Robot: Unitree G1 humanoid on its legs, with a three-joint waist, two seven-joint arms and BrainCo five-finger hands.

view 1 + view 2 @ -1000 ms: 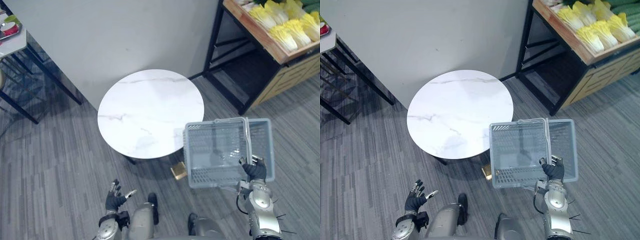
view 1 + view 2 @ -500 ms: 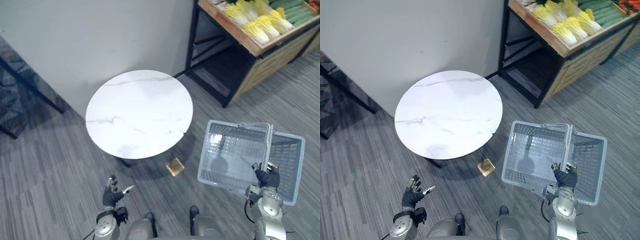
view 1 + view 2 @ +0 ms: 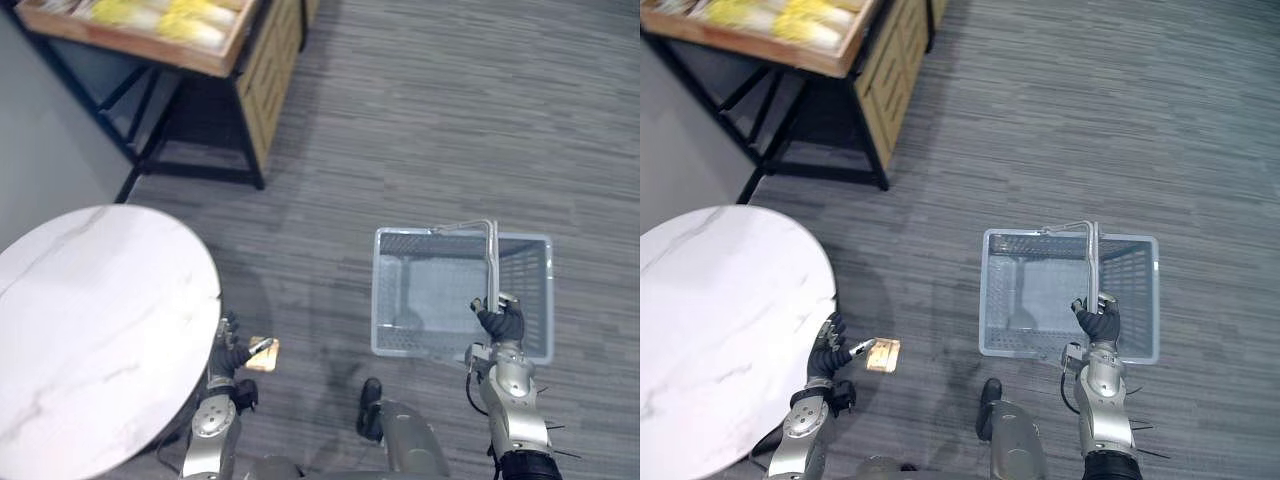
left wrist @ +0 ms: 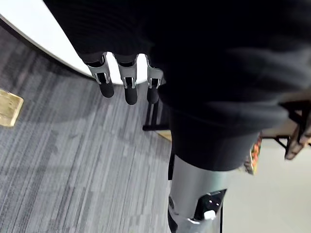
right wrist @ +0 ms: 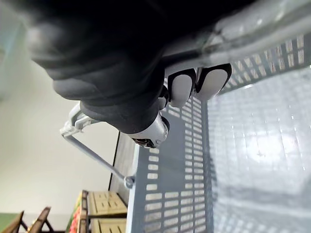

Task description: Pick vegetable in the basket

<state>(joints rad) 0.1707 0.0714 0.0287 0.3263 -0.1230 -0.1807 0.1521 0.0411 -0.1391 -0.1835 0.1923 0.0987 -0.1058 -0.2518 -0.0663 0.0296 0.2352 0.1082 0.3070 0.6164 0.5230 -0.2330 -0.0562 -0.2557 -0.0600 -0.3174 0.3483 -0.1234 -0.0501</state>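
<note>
A pale grey plastic basket hangs empty above the carpet at my right. My right hand is shut on its grey handle; in the right wrist view the fingers curl round that handle over the mesh wall. Yellow leafy vegetables lie in a wooden crate on a black-framed shelf at the far left. My left hand hangs low beside the table with straight, spread fingers and holds nothing.
A round white marble table fills the lower left. A small tan block lies on the carpet near its edge. The shelf's black frame stands beyond the table. Grey carpet stretches to the right.
The whole view has swung right: table and shelf slid to the left. The basket stays in my right hand and now hangs level. My left hand is still open.
</note>
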